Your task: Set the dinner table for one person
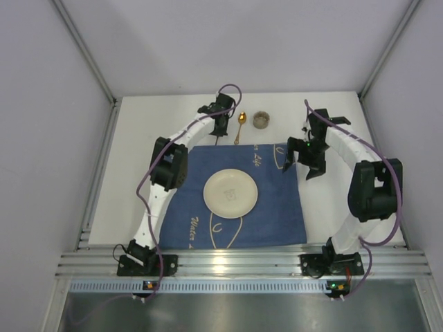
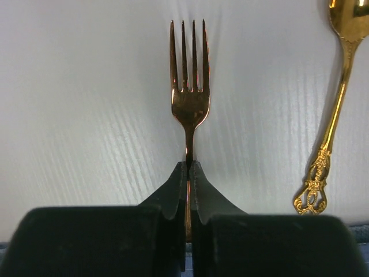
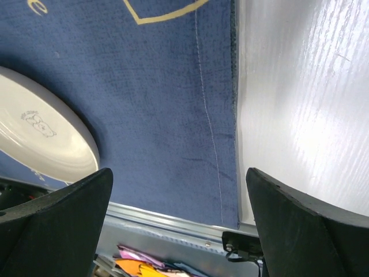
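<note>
**Fork clamped beyond the cloth's far edge**

Fork [image 2: 189, 104] handle sits pinched between the left fingers [image 2: 176, 193], which are pressed together on it just behind the neck. Its four tines point away from the wrist camera over bare white surface. Whether the fork rests on that surface or hangs just above it cannot be told.

The tabletop [image 1: 131, 173] fills the floor of the white-walled enclosure, running from the arm bases to the back wall. A navy cloth [image 1: 277, 214] with pale printed outlines and script lies on its near middle part. A round cream plate [image 1: 230, 191] sits at the centre of the cloth.

Beyond the cloth's far edge, a gold spoon [image 1: 239, 126] lies on the bare tabletop just to the right of the fork and roughly parallel to it. Its bowl points toward the back wall and its ornate handle end lies near the cloth. A small round cup [image 1: 261, 120] stands close beside the spoon's bowl, on the right.

The right fingers [image 3: 57, 225] are spread wide apart. In the top view they are at the cloth's far right corner. The right wrist view shows the cloth's right hem between them, with the plate's rim at the left and white tabletop at the right.
</note>
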Robot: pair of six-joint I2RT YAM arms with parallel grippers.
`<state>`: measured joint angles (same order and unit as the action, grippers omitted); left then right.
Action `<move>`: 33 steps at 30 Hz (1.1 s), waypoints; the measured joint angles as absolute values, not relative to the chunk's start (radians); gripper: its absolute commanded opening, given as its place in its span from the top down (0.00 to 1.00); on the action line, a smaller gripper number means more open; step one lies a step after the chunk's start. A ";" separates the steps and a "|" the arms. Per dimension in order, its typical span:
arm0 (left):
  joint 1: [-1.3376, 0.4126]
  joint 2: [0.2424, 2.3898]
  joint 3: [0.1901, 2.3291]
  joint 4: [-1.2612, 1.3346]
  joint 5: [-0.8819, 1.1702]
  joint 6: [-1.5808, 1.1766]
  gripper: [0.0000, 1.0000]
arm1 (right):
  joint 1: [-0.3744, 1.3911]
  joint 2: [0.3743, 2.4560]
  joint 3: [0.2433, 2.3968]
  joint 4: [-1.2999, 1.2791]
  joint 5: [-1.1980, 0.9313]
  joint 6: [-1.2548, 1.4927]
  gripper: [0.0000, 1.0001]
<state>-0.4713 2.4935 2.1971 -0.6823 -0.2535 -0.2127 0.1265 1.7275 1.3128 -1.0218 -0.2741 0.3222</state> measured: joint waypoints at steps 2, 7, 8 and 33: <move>-0.463 2.488 2.199 -0.690 -0.263 -0.222 1.00 | 0.136 1.724 1.340 -1.029 -0.264 0.317 0.00; -0.430 2.418 2.202 -0.698 -0.244 -0.262 1.00 | 0.173 1.676 1.386 -1.032 -0.267 0.316 0.00; -0.424 2.393 2.212 -0.700 -0.237 -0.271 1.00 | 0.184 1.654 1.390 -1.030 -0.276 0.316 0.00; -0.588 1.722 1.796 -0.545 -0.116 -0.634 1.00 | 0.466 1.418 1.439 -0.482 -0.503 0.642 0.15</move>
<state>-0.5877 1.7222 1.7962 -0.5446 -0.1162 -0.6338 0.4660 1.4181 1.4395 -0.4824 -0.5030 0.6422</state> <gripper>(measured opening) 0.022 0.871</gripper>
